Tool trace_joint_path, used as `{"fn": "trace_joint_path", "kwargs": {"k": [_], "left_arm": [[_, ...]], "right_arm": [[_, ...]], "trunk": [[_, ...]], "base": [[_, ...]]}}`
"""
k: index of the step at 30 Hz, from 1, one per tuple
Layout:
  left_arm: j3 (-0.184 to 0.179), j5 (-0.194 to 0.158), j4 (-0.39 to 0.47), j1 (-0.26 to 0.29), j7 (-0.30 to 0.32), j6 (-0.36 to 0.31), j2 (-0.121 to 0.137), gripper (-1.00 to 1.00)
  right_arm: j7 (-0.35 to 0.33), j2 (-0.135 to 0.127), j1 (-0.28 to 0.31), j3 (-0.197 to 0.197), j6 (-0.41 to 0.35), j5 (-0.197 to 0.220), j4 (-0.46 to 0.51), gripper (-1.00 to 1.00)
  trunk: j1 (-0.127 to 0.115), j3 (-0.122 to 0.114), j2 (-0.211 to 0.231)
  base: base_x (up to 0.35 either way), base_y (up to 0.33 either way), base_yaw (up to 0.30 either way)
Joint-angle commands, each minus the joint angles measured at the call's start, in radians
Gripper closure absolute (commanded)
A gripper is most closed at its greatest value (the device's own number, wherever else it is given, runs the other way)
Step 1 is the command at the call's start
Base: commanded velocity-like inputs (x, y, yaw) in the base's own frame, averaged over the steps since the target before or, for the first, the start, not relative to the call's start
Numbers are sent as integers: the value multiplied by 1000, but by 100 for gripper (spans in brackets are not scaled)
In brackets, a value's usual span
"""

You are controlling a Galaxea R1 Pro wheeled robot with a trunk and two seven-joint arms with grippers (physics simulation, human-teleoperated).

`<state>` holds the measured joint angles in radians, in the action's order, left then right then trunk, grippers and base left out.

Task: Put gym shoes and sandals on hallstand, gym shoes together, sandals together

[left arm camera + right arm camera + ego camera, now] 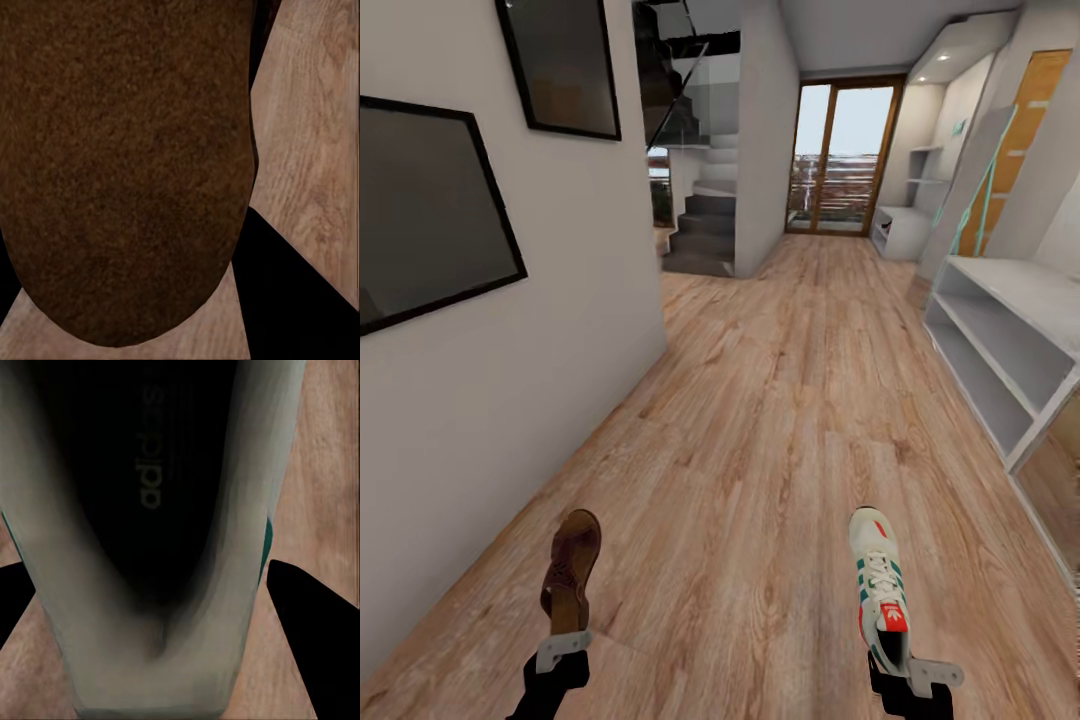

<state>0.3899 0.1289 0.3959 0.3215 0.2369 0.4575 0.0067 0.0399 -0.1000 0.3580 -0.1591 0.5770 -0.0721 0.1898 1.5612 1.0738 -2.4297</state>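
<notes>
1. Brown leather in one hand, cream canvas in the other — the robot carries a sandal (570, 570) in the left gripper (563, 650) and a gym shoe (880, 585) in the right gripper (915, 672), both held out in front above the corridor floor (760, 420).
2. By the look of it, each gripper's fingers pinch the heel end of its shoe, toes pointing away from the robot.
3. The judgement on progress: something dark and shoe-like is already on the hallstand's low shelf. The pale unit with the mint-green letters (905, 225) stands far down the corridor near the glass door, well apart from the robot.
4. A plain white shelf unit (1000, 350) sits closer on the right; its shelves look bare.
5. Left to do: drive down, set both shoes on the rack, each next to its mate.
6. The left wrist view gives the sandal's (127, 165) rough brown surface up close, with dark fingers (300, 292) beside it.
7. The right wrist view looks into the gym shoe's (150, 585) dark opening, with printed lettering inside — a detail the head view cannot resolve.
</notes>
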Motion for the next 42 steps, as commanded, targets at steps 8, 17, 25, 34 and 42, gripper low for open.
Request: {"fn": "trace_joint_path", "kwargs": {"k": [8,17,25,34,42], "left_arm": [[9,11,-2,1,1,4,-1,100],[9,11,-3,1,1,4,-1,100],[9,11,-5,1,1,4,-1,100],[9,10,-6,1,1,3,-1,100],[10,11,-2,0,0,4,1,100]], "right_arm": [[6,0,1,-2,3,-8,-2,100],[5,3,1,-2,3,-8,-3,100],[3,3,1,-2,3,-8,-3,100],[2,4,1,-2,2,-8,-1,100],[2,4,1,-2,2,-8,-1,100]], "trunk": [[0,1,0],[0,1,0],[0,1,0],[0,1,0],[0,1,0]], "base": [[339,0,-300],[339,0,-300],[339,0,-300],[339,0,-293],[339,0,-65]]}}
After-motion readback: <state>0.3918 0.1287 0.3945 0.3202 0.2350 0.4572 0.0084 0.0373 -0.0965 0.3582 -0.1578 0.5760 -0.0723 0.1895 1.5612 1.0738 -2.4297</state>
